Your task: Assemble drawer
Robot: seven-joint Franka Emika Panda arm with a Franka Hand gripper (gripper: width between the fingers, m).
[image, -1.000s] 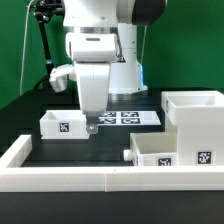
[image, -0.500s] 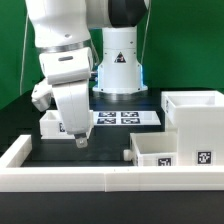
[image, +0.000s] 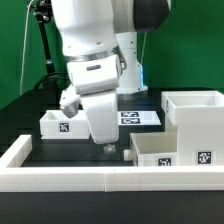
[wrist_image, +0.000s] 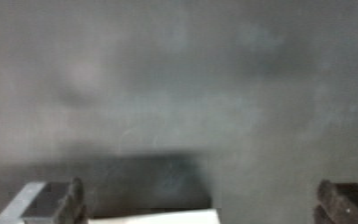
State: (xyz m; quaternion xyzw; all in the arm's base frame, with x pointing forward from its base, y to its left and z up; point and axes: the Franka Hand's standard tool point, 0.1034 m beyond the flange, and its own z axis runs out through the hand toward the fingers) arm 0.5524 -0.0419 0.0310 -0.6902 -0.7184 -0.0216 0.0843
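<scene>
The drawer's tall hollow white box (image: 196,113) stands at the exterior view's right. One small tray (image: 57,124) with a marker tag sits at the back left. The other tray (image: 162,152) sits to the left of the box, its knob (image: 126,156) pointing to the exterior view's left. My gripper (image: 109,147) hangs tilted just above the black table, between the two trays and close to the knob. In the blurred wrist view my gripper (wrist_image: 197,205) is open, with its fingers (wrist_image: 51,200) wide apart and nothing between them; a white edge (wrist_image: 211,218) shows below.
The marker board (image: 140,117) lies flat at the back behind the arm. A low white wall (image: 60,178) edges the table along the front and the left side. A green backdrop stands behind the robot's base.
The arm has swung from over the left tray toward the exterior view's right and front, down to the knob of the other tray. Both trays and the box stay put.
</scene>
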